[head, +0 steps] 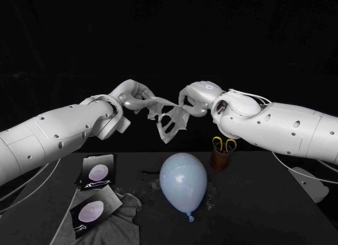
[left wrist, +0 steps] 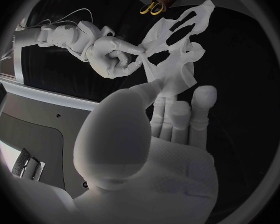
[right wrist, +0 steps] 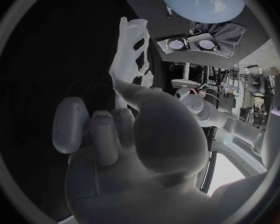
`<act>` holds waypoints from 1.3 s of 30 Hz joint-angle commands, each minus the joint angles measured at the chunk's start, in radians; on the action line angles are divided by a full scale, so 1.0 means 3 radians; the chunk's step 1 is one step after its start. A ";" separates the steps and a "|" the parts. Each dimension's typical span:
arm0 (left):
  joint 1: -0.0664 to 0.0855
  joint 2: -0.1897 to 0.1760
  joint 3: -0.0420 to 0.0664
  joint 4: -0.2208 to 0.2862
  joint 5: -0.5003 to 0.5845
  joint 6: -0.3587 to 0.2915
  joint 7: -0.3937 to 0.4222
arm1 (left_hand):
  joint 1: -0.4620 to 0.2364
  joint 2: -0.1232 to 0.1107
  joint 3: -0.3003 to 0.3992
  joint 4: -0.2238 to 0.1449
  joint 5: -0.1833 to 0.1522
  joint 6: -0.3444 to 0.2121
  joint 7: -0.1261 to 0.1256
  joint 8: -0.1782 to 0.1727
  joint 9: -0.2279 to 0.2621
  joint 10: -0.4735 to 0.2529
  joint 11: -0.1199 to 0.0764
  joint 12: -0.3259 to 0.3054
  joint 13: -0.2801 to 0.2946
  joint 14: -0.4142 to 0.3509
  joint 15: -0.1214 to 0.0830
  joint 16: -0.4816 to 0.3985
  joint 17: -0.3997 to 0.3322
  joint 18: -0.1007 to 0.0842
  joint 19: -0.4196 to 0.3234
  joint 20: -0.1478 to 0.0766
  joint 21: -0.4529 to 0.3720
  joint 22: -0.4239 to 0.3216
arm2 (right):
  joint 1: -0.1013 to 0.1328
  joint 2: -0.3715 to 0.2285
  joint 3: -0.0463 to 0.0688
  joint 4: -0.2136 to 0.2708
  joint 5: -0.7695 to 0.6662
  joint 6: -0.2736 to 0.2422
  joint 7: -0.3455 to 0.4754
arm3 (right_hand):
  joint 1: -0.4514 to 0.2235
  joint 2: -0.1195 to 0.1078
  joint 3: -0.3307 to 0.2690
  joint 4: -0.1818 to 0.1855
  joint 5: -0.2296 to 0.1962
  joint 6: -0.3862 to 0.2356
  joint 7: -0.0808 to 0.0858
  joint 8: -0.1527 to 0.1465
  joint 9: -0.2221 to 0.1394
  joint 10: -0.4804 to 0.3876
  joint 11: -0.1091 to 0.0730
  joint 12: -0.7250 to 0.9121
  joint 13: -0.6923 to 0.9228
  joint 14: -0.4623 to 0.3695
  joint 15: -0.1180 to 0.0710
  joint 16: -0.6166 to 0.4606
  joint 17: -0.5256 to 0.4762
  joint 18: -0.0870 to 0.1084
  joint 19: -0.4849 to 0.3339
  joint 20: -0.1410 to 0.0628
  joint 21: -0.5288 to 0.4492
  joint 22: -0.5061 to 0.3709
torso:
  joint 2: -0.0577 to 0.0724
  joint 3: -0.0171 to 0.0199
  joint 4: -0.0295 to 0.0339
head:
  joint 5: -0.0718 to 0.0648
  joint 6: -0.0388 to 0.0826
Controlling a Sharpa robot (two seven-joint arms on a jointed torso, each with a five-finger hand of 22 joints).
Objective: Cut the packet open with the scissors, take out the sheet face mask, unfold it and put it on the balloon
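Okay, you've got the sheet mask point(head: 169, 120) stretched mid-air above the balloon point(head: 184, 181), left hand point(head: 132, 95) and right hand point(head: 197, 97) each pinching a top corner. Balloon lies on the black table point(head: 250, 214); scissors point(head: 225, 144) in a cup point(head: 219, 161) just beside it, packets point(head: 97, 172) on its other side.

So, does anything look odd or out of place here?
The mask, held up between the left hand and the right hand, hangs crumpled and partly folded, not spread flat. Nothing else stands out.

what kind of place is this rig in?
Likely a robotics lab bench staged for a demo: black table, dark backdrop, a balloon as stand-in face, scissors parked in a holder.
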 commanded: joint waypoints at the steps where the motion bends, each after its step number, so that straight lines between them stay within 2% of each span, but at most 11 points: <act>1: 0.0008 0.0008 0.0007 -0.0030 0.0061 -0.0004 0.0013 | -0.0007 0.0021 -0.0021 -0.0006 0.0009 0.0006 0.0014 -0.0015 0.0011 0.0024 -0.0004 -0.0003 0.0003 0.0030 -0.0001 0.0007 0.0003 0.0035 0.0020 0.0005 0.0020 0.0005 | 0.0002 -0.0018 -0.0002 0.0002 0.0125 0.0062 -0.0082 | -0.0036 -0.0005 -0.0002 0.0000 0.0010 0.0031 -0.0003 0.0014 0.0003 0.0082 0.0004 0.0013 0.0518 0.0354 -0.0019 0.0012 0.0876 -0.0023 0.0021 -0.0010 0.0013 0.0244 | -0.0001 0.0000 0.0000 | 0.0007 0.0008; 15: 0.0008 0.0015 0.0007 -0.0055 0.0080 0.0054 -0.0006 | -0.0005 0.0012 -0.0051 -0.0007 0.0009 0.0029 0.0009 -0.0026 0.0013 0.0045 -0.0007 0.0001 0.0004 0.0039 -0.0003 0.0012 0.0015 0.0034 0.0025 0.0004 0.0029 0.0016 | 0.0011 -0.0101 -0.0002 0.0150 0.0660 0.0031 -0.0069 | -0.0037 -0.0004 0.0001 0.0001 0.0010 0.0030 -0.0004 0.0014 0.0003 0.0079 0.0002 0.0010 0.0516 0.0354 -0.0022 0.0012 0.0876 -0.0033 0.0043 -0.0010 0.0052 0.0270 | -0.0001 0.0000 0.0000 | 0.0004 0.0020; 20: 0.0008 0.0004 0.0006 -0.0049 0.0087 0.0092 0.0002 | -0.0003 0.0011 -0.0055 -0.0009 0.0010 0.0036 0.0007 -0.0029 0.0013 0.0051 -0.0009 0.0001 0.0004 0.0038 -0.0003 0.0012 0.0011 0.0035 0.0023 0.0004 0.0029 0.0015 | 0.0021 -0.0152 -0.0002 0.0240 0.1100 0.0004 -0.0049 | -0.0032 -0.0001 0.0011 -0.0003 0.0010 0.0025 -0.0004 0.0013 0.0003 0.0069 0.0000 -0.0003 0.0502 0.0354 -0.0027 0.0012 0.0876 -0.0031 0.0040 -0.0011 0.0045 0.0266 | -0.0001 -0.0001 0.0001 | 0.0006 0.0025; 24: 0.0007 -0.0033 0.0006 -0.0013 0.0092 0.0149 0.0036 | -0.0001 0.0011 -0.0057 -0.0010 0.0010 0.0039 0.0007 -0.0030 0.0013 0.0053 -0.0010 0.0001 0.0004 0.0036 -0.0004 0.0012 0.0007 0.0035 0.0021 0.0004 0.0028 0.0013 | 0.0031 -0.0204 -0.0003 0.0374 0.1617 0.0028 0.0000 | -0.0028 0.0002 0.0020 -0.0008 0.0011 0.0021 -0.0002 0.0013 0.0003 0.0061 -0.0001 -0.0013 0.0492 0.0354 -0.0029 0.0012 0.0876 -0.0028 0.0034 -0.0013 0.0032 0.0259 | -0.0003 -0.0002 -0.0001 | 0.0002 0.0029; 27: 0.0006 -0.0079 0.0006 0.0038 0.0094 0.0182 0.0067 | -0.0001 0.0011 -0.0057 -0.0010 0.0010 0.0039 0.0007 -0.0030 0.0013 0.0053 -0.0010 0.0001 0.0004 0.0036 -0.0004 0.0012 0.0007 0.0035 0.0021 0.0004 0.0028 0.0013 | 0.0035 -0.0231 -0.0003 0.0470 0.1951 0.0082 0.0048 | -0.0025 0.0006 0.0027 -0.0010 0.0010 0.0016 0.0000 0.0012 0.0003 0.0057 0.0000 -0.0018 0.0488 0.0354 -0.0030 0.0012 0.0876 -0.0024 0.0025 -0.0014 0.0014 0.0248 | -0.0005 -0.0005 0.0003 | 0.0002 0.0035; 32: 0.0001 -0.0204 0.0006 0.0176 0.0098 0.0207 0.0149 | 0.0019 0.0011 -0.0058 -0.0023 0.0010 0.0050 0.0006 -0.0041 0.0011 0.0056 -0.0015 -0.0003 0.0002 0.0025 -0.0008 0.0009 -0.0010 0.0040 0.0004 0.0002 0.0019 -0.0008 | 0.0037 -0.0261 -0.0005 0.0637 0.2573 0.0219 0.0168 | -0.0023 0.0012 0.0037 -0.0012 0.0010 0.0008 0.0003 0.0010 0.0003 0.0045 0.0002 -0.0031 0.0474 0.0354 -0.0030 0.0012 0.0876 -0.0018 0.0011 -0.0015 -0.0012 0.0232 | -0.0009 -0.0012 0.0007 | 0.0005 0.0078; 39: -0.0009 -0.0431 0.0006 0.0413 0.0146 0.0266 0.0267 | 0.0036 0.0010 -0.0057 -0.0034 0.0010 0.0059 0.0008 -0.0055 0.0008 0.0056 -0.0015 -0.0008 0.0000 0.0012 -0.0010 0.0006 -0.0032 0.0044 -0.0007 0.0000 0.0014 -0.0020 | 0.0037 -0.0270 -0.0018 0.0852 0.3343 0.0427 0.0329 | -0.0023 0.0021 0.0048 -0.0012 0.0010 -0.0005 0.0009 0.0008 0.0004 0.0029 0.0006 -0.0050 0.0456 0.0354 -0.0028 0.0012 0.0876 -0.0013 0.0000 -0.0016 -0.0034 0.0219 | -0.0028 -0.0032 0.0014 | 0.0044 0.0091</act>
